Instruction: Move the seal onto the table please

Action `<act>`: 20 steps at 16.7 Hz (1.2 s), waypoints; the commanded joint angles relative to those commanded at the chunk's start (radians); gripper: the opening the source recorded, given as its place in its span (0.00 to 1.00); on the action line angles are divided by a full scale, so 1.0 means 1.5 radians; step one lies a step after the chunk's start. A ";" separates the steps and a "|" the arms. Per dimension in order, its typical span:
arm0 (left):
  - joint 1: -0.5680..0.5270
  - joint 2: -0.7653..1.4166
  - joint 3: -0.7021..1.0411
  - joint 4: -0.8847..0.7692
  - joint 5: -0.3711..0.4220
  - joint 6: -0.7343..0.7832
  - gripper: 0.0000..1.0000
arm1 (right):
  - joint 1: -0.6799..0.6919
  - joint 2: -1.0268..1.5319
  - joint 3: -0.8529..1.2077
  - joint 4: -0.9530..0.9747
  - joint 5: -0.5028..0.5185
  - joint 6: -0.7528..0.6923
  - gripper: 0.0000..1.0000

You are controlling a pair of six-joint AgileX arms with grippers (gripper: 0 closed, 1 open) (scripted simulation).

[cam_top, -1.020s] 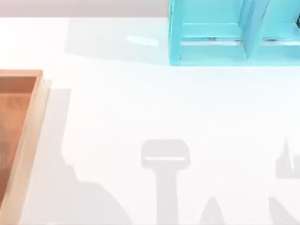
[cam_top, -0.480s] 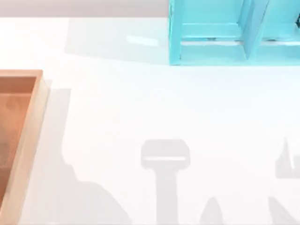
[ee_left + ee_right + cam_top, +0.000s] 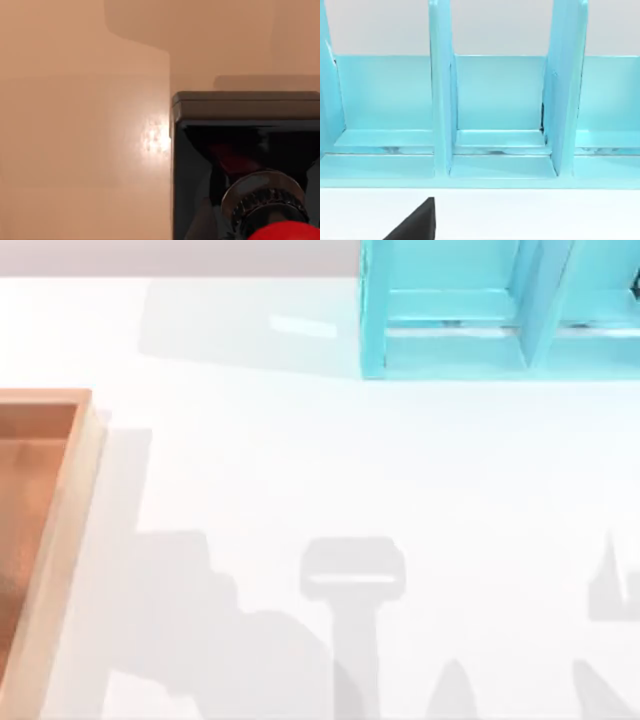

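- Seal [image 3: 245, 165]: black square block base, glossy red round knob; sits close under the left wrist camera, at the lower right of its view, on a smooth tan-orange floor (probably the light wooden tray [image 3: 62, 500]).
- Left claw: finger state cannot be told.
- Advice: centre over the knob, descend straight, lift clear of the rim before crossing to the plain white table [image 3: 300, 460].
- Right arm: parked, facing the cyan shelved cabinet [image 3: 440, 100].
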 joint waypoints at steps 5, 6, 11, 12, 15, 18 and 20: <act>-0.172 -0.034 0.147 -0.202 0.000 -0.171 0.00 | 0.000 0.000 0.000 0.000 0.000 0.000 1.00; -0.207 -0.044 0.174 -0.238 0.000 -0.206 0.00 | 0.000 0.000 0.000 0.000 0.000 0.000 1.00; -0.291 -0.074 0.245 -0.322 0.000 -0.291 0.00 | 0.000 0.000 0.000 0.000 0.000 0.000 1.00; -0.291 -0.074 0.245 -0.322 0.000 -0.291 0.00 | 0.000 0.000 0.000 0.000 0.000 0.000 1.00; -0.289 -0.070 0.244 -0.319 0.001 -0.290 0.00 | 0.000 0.000 0.000 0.000 0.000 0.000 1.00; -0.323 -0.024 0.263 -0.295 0.001 -0.328 0.00 | 0.000 0.000 0.000 0.000 0.000 0.000 1.00; -0.367 0.031 0.285 -0.263 0.001 -0.370 0.00 | 0.000 0.000 0.000 0.000 0.000 0.000 1.00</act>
